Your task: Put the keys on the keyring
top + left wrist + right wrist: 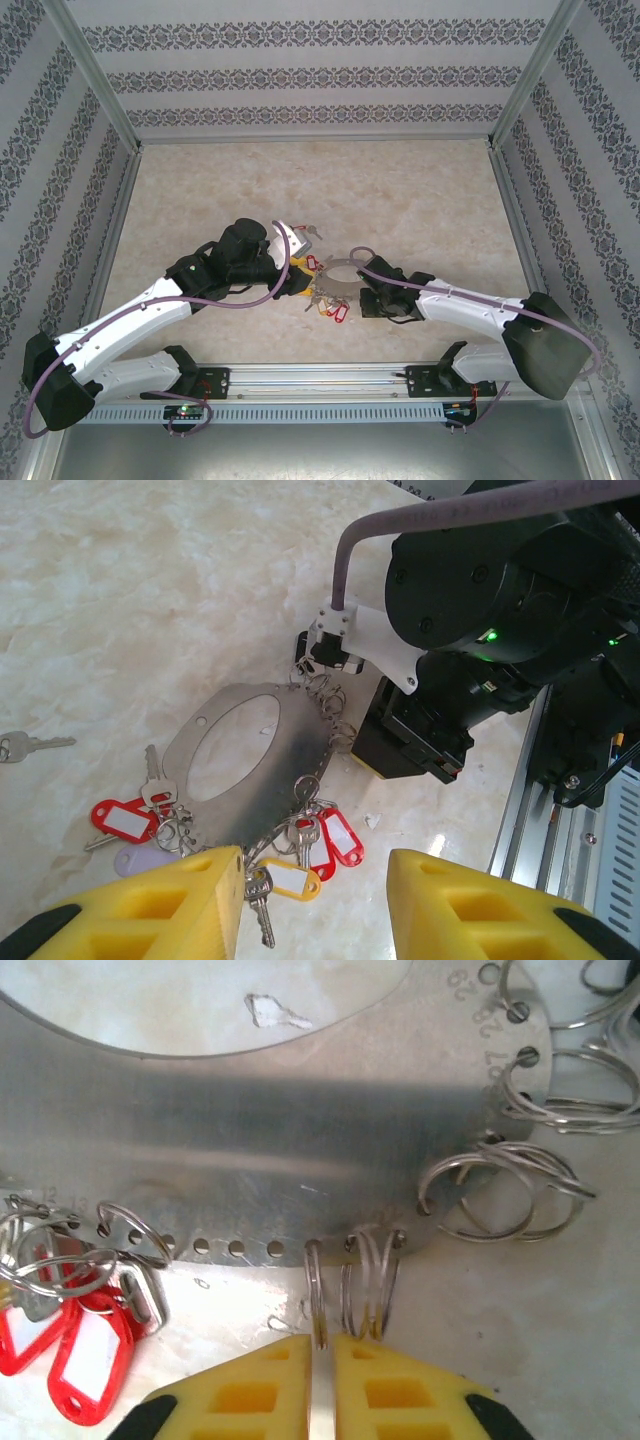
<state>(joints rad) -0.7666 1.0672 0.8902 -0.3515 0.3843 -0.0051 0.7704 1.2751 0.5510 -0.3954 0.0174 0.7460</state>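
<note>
The keyring [300,750] is a flat grey metal oval plate with small holes round its rim, lying on the table between the arms [340,272]. Split rings and keys with red tags [338,836], a yellow tag [290,879] and a pale tag hang from it. My left gripper [315,905] hovers over the plate's left end, open, with tagged keys lying below the gap. My right gripper [321,1355] has its yellow fingers almost together on the lower end of an upright split ring [316,1285] threaded through a rim hole. Red-tagged keys [75,1350] lie to the left.
A loose red-tagged key [30,745] lies on the marble-patterned table beyond the left gripper [313,232]. More bare split rings [500,1195] hang from the plate's right rim. The right arm's black wrist [470,610] looms close to the plate. A metal rail [320,378] runs along the near edge.
</note>
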